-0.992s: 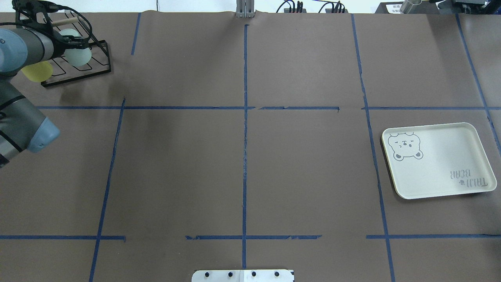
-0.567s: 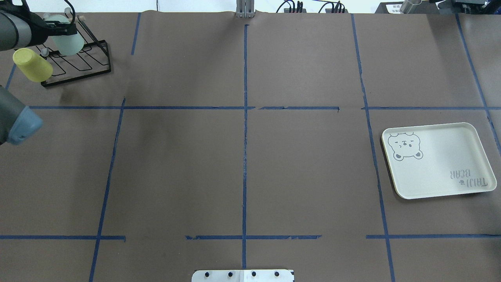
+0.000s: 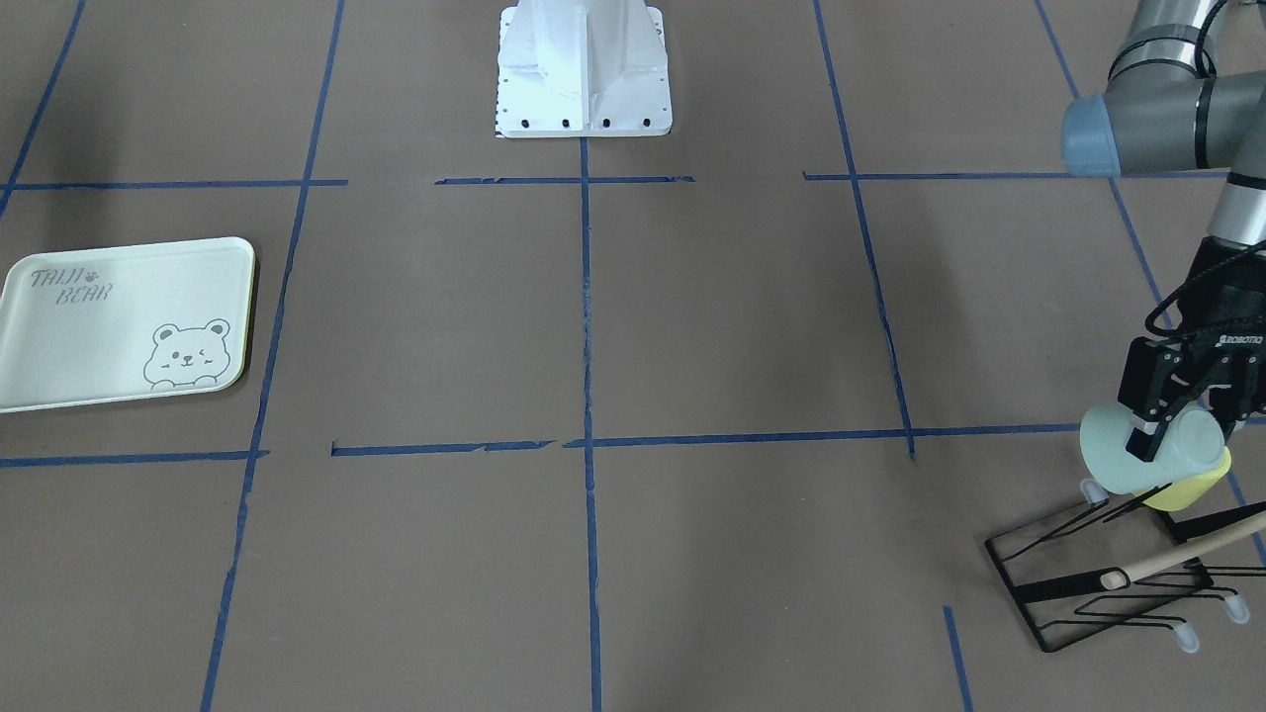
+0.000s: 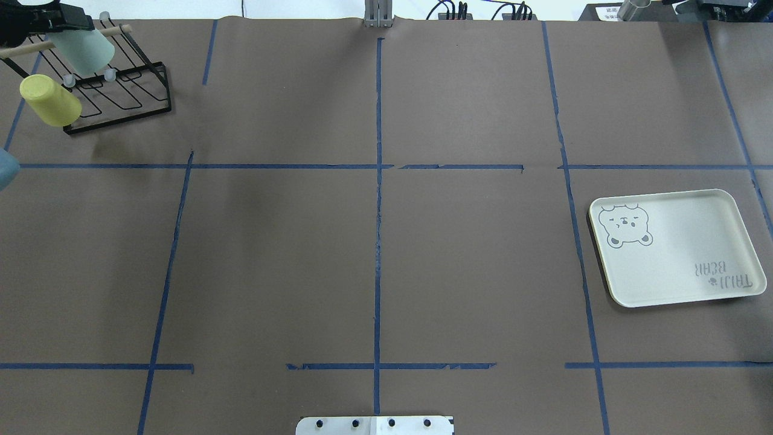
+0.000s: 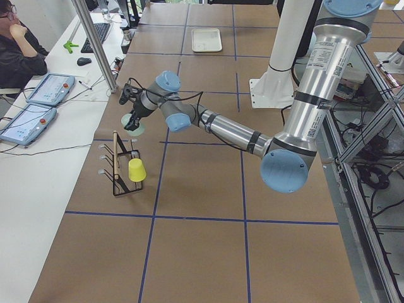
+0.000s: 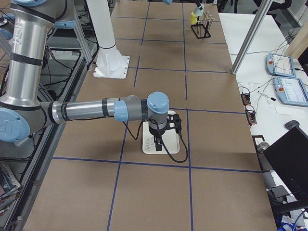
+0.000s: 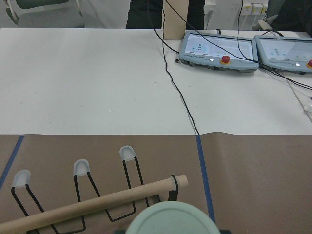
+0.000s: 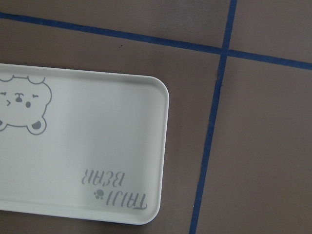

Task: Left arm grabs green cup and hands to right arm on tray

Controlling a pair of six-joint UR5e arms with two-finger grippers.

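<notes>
My left gripper point(image 3: 1182, 432) is shut on the green cup point(image 3: 1113, 455) and holds it on its side just above the black wire rack point(image 3: 1108, 583). In the overhead view the green cup point(image 4: 81, 49) hangs over the rack's far end, at the left gripper point(image 4: 60, 23). The left wrist view shows the cup's round end point(image 7: 170, 220) at the bottom edge. The tray point(image 4: 676, 248) lies at the table's right, with nothing on it. The right arm hovers beside the tray point(image 6: 168, 147). The right gripper point(image 6: 160, 139) is open.
A yellow-green cup point(image 4: 49, 99) sits upside down on a peg of the rack point(image 4: 127, 99). A wooden dowel point(image 7: 97, 204) lies across the rack. Blue tape lines grid the brown table. Operators' pendants point(image 7: 217, 48) lie on the white bench beyond.
The left gripper has lifted the green cup off the rack and carried it up and toward the far left corner. The left arm has drawn back mostly out of the overhead view.
</notes>
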